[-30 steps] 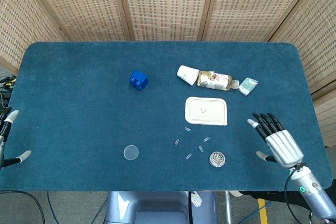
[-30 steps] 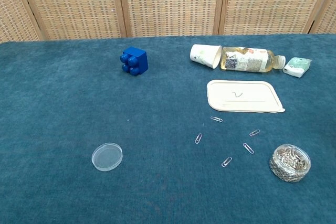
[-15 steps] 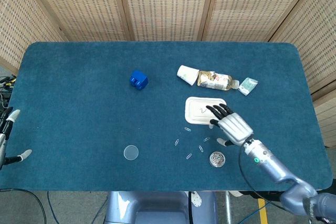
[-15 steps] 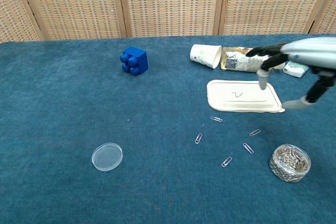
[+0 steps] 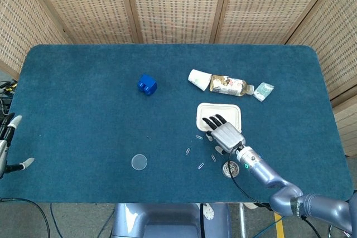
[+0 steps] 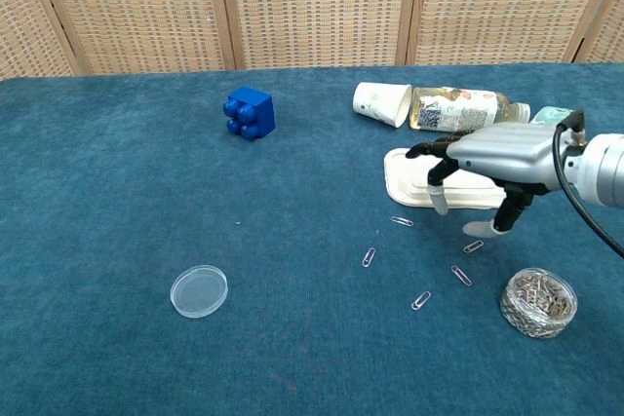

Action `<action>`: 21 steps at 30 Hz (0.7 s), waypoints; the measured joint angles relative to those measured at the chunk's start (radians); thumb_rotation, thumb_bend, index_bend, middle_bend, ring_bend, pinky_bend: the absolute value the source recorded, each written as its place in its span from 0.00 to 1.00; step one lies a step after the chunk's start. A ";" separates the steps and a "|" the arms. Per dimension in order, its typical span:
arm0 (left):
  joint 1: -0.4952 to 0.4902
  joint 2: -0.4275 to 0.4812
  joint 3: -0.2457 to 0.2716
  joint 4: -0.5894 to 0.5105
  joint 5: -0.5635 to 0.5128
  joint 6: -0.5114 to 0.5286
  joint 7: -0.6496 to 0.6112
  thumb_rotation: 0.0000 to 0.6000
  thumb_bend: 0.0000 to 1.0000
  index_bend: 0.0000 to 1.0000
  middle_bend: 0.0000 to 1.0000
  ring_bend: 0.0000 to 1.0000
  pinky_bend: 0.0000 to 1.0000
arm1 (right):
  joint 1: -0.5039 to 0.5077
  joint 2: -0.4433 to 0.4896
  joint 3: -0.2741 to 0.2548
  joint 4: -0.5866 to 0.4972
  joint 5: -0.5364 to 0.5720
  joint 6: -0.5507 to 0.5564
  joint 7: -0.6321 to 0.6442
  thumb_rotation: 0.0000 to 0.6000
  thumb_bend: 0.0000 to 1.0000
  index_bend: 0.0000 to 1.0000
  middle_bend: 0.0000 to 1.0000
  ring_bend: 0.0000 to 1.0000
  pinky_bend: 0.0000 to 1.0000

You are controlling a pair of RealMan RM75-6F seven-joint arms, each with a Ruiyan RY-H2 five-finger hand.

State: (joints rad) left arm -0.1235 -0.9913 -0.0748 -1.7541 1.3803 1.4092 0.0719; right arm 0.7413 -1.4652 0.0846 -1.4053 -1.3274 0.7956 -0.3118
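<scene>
Now the right hand [image 6: 497, 158] hovers palm down, fingers spread and empty, over the white tray lid [image 5: 228, 110] a little right of the table's middle; loose paper clips [image 6: 397, 221] lie just below its fingertips. Only the left hand [image 5: 8, 146] shows at the left edge, fingers apart
</scene>
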 measured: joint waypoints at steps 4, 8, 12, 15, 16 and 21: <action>-0.001 -0.001 0.001 -0.001 0.000 0.000 0.003 1.00 0.01 0.00 0.00 0.00 0.00 | -0.004 -0.013 -0.021 0.027 -0.014 0.007 -0.005 1.00 0.33 0.45 0.00 0.00 0.00; -0.001 -0.003 0.002 -0.004 0.002 0.001 0.009 1.00 0.01 0.00 0.00 0.00 0.00 | -0.007 -0.027 -0.031 0.051 -0.027 0.015 0.002 1.00 0.33 0.45 0.00 0.00 0.00; 0.000 -0.003 0.003 -0.007 0.003 0.003 0.012 1.00 0.01 0.00 0.00 0.00 0.00 | -0.005 -0.035 -0.034 0.061 -0.030 0.014 0.010 1.00 0.33 0.45 0.00 0.00 0.00; -0.001 -0.003 0.003 -0.005 0.000 0.001 0.011 1.00 0.00 0.00 0.00 0.00 0.00 | -0.003 -0.043 -0.039 0.067 -0.030 0.006 0.008 1.00 0.33 0.45 0.00 0.00 0.00; -0.001 -0.003 0.002 -0.004 0.000 0.000 0.010 1.00 0.00 0.00 0.00 0.00 0.00 | -0.002 -0.046 -0.041 0.069 -0.029 0.005 0.007 1.00 0.33 0.45 0.00 0.00 0.00; -0.002 -0.003 0.002 -0.003 -0.002 -0.001 0.007 1.00 0.00 0.00 0.00 0.00 0.00 | 0.000 -0.059 -0.046 0.086 -0.025 0.000 0.002 1.00 0.33 0.49 0.00 0.00 0.00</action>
State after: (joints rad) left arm -0.1258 -0.9942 -0.0731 -1.7568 1.3787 1.4079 0.0794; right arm 0.7411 -1.5247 0.0390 -1.3192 -1.3525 0.7958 -0.3099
